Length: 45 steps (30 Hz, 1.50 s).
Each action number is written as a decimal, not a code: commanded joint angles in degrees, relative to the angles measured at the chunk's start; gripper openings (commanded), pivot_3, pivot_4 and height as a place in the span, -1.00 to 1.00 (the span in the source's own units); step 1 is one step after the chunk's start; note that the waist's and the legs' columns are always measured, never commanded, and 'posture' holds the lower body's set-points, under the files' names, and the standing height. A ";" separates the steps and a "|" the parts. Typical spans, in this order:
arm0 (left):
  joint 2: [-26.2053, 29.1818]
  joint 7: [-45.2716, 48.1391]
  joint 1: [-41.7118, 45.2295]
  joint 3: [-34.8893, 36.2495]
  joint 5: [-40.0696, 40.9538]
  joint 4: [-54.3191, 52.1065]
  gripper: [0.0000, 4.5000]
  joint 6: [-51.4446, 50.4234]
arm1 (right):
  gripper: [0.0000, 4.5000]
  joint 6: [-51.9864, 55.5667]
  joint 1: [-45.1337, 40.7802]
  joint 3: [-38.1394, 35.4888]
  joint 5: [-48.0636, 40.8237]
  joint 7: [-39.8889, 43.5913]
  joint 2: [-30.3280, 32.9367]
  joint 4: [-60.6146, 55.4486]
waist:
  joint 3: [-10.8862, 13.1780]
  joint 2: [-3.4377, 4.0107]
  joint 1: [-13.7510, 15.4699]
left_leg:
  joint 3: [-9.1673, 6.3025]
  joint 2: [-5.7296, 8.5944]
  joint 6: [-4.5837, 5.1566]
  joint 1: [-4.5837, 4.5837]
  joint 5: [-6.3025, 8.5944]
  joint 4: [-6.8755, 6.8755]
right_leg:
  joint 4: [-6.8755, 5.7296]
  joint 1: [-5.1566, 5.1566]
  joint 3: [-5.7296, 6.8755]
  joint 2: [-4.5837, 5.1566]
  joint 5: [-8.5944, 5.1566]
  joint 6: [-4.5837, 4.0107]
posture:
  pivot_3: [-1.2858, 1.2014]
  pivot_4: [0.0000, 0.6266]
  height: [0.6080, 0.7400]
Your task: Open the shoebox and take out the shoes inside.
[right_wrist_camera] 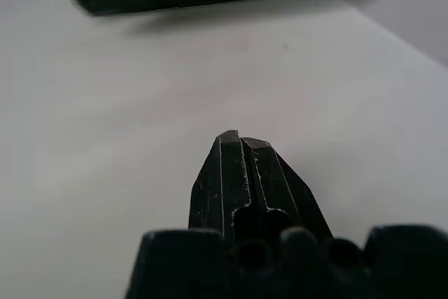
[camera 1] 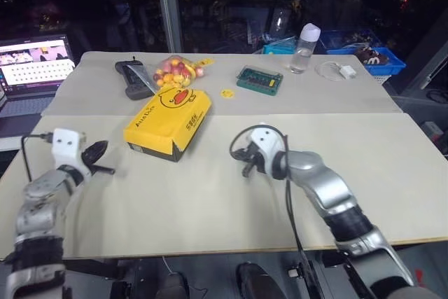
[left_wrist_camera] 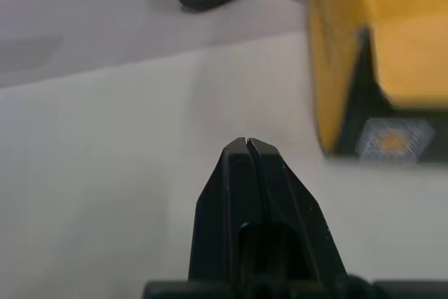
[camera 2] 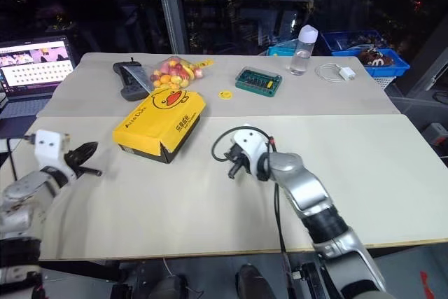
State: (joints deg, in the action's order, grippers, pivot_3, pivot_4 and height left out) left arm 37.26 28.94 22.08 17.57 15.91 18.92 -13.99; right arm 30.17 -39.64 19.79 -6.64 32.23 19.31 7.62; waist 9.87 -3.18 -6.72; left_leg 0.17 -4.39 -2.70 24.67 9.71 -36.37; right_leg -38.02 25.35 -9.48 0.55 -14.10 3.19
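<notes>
From the head camera's left eye, the shoebox (camera 1: 169,124) sits closed on the pale table (camera 1: 210,201), its yellow duck-face lid down over black sides, so the shoes are hidden inside. The left gripper (camera 1: 105,161) hovers to the box's left, well short of it, fingers pressed together and empty. The right gripper (camera 1: 247,167) hangs to the box's right, also apart from it. The two flank the box, a placing that looks meant for working the lid from both sides.

The right eye gives the same scene. Behind the box lie a bag of coloured balls (camera 2: 173,72), a dark handheld device (camera 2: 130,78), a green flat case (camera 2: 259,80), a clear bottle (camera 2: 304,50) and a white cable (camera 2: 337,72); a lit laptop (camera 2: 31,64) stands at the far left.

At the left wrist, the black fingers (left_wrist_camera: 238,194) meet tip to tip, gripping nothing, aimed past the box's near corner; its yellow lid edge and black base fill one side of the view.

At the right wrist, the fingers (right_wrist_camera: 234,176) are likewise clamped together on nothing above bare tabletop, the box's dark side wall some way ahead. The lid is not yet lifted; both pincers would likely need to part before taking hold.
</notes>
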 commanded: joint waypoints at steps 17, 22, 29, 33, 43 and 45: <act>-10.22 10.69 17.44 -13.03 -6.60 15.13 -0.99 11.64 | -1.00 -22.95 -22.46 -1.32 10.49 -0.52 -19.30 36.47 | 0.02 0.03 1.01 | -0.72 0.00 -0.02 0.59 -0.02 -0.15 | -0.18 0.25 0.80 0.03 0.27 -0.45 | 0.03 -0.52 0.34; -13.11 14.60 13.33 -16.70 -4.49 2.43 -0.99 6.19 | -1.00 -20.93 -19.00 -2.47 10.97 2.25 -15.38 29.84 | 0.04 0.06 1.48 | -0.80 0.01 -0.03 0.62 -0.03 -0.31 | -0.36 0.24 0.84 0.02 0.26 -0.44 | 0.03 -0.52 0.34; -13.96 14.00 5.73 -17.97 -2.95 -14.72 -0.99 -3.61 | -1.00 -2.92 -0.53 -1.92 7.55 9.48 -6.08 -5.36 | 0.05 0.08 2.52 | -0.87 0.02 -0.03 0.86 -0.03 -0.39 | -0.50 0.47 0.87 0.02 0.23 -0.47 | 0.03 -0.52 0.34; -12.70 13.29 -1.79 -18.11 -1.02 -27.21 -0.99 -10.21 | -1.00 12.01 12.14 -3.34 5.35 10.40 0.20 -27.67 | 0.05 0.12 2.79 | -0.90 0.03 -0.03 0.93 -0.03 -0.42 | -0.71 0.63 0.88 0.01 0.13 -0.50 | 0.03 -0.52 0.34; -11.18 9.47 -9.13 -15.50 4.92 -44.72 -0.99 -24.09 | -1.00 25.48 17.83 -6.63 3.86 4.79 3.14 -39.57 | 0.05 0.12 2.65 | -0.89 0.04 -0.07 0.35 -0.14 -0.57 | -0.87 0.22 0.83 -0.03 -0.10 -0.23 | 0.03 -0.52 0.34; -11.45 8.81 -9.12 -15.63 5.42 -45.75 -0.99 -25.20 | -1.00 24.01 17.40 -7.01 5.01 2.82 3.15 -37.15 | 0.05 0.12 2.65 | -0.89 0.04 -0.07 0.12 -0.14 -0.57 | -0.81 -0.04 0.83 -0.03 -0.12 -0.24 | 0.03 -0.52 0.34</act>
State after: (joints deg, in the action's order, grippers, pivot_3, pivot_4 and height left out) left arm 26.54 37.33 12.70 3.52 18.41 -22.51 -38.37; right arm 56.60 -20.92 14.16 -1.27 36.83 23.21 -28.62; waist 9.92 -3.06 -4.07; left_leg -0.72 -4.35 -2.78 24.70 9.57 -36.94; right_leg -38.80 25.22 -8.65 0.52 -14.26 2.94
